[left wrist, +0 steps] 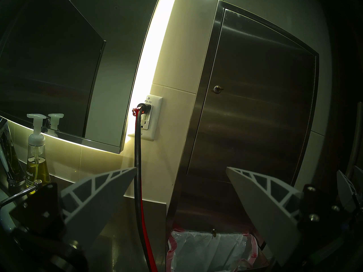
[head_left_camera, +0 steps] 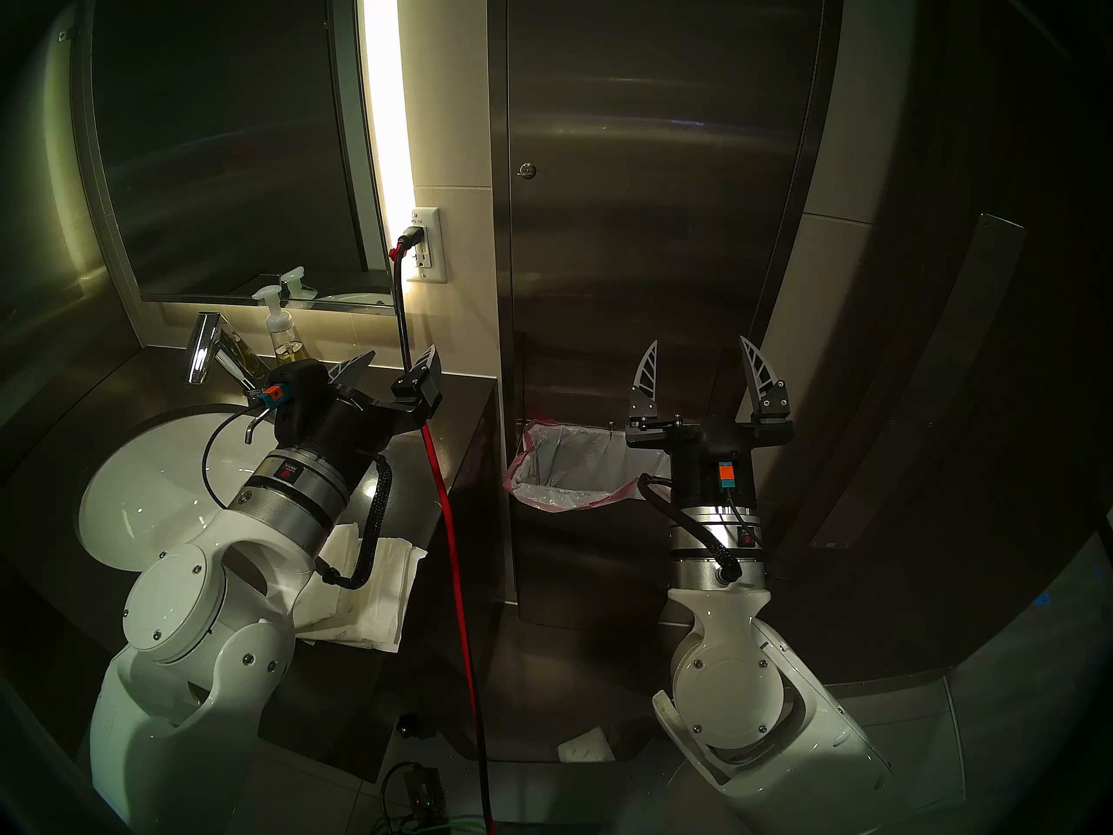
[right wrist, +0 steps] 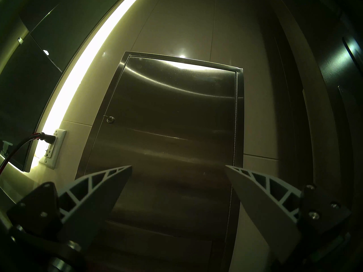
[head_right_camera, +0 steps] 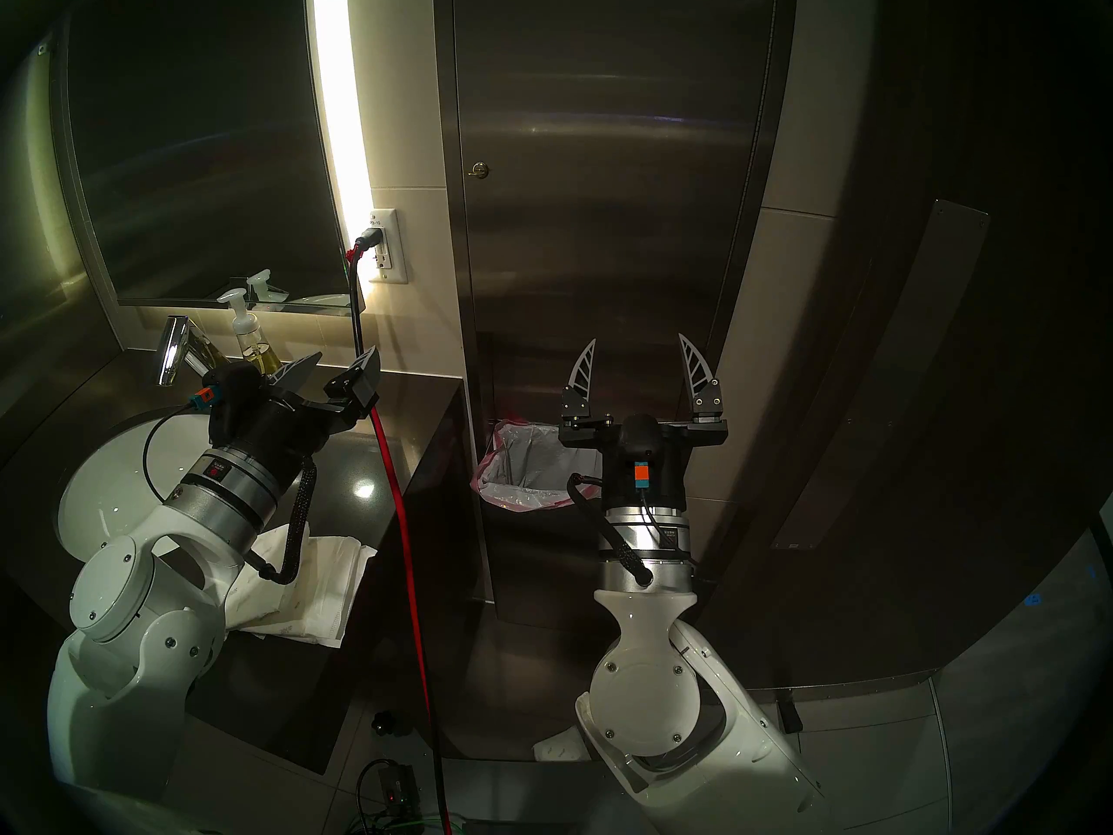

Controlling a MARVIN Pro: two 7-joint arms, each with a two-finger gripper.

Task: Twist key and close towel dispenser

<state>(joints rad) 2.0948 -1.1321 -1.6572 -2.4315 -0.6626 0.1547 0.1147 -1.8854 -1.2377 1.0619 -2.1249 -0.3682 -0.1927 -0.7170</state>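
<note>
The towel dispenser (head_left_camera: 656, 171) is a tall brushed steel wall cabinet; its long door lies flush in its frame. It also shows in the other views (head_right_camera: 608, 171) (left wrist: 261, 100) (right wrist: 172, 116). The key (head_left_camera: 527, 170) sticks out of the small round lock near the door's left edge (head_right_camera: 479, 168) (left wrist: 217, 88) (right wrist: 110, 119). My left gripper (head_left_camera: 397, 361) is open and empty over the counter, left of the cabinet (left wrist: 180, 169). My right gripper (head_left_camera: 698, 358) is open and empty, low in front of the cabinet, well below the key (right wrist: 178, 167).
A red and black cord (head_left_camera: 445, 514) hangs from a wall outlet (head_left_camera: 426, 244) between my arms. A lined waste bin (head_left_camera: 572, 466) opens below the door. A soap bottle (head_left_camera: 283, 327), faucet (head_left_camera: 202, 346), sink (head_left_camera: 156, 472) and paper towels (head_left_camera: 373, 587) are on the left. A mirror (head_left_camera: 223, 135) hangs above.
</note>
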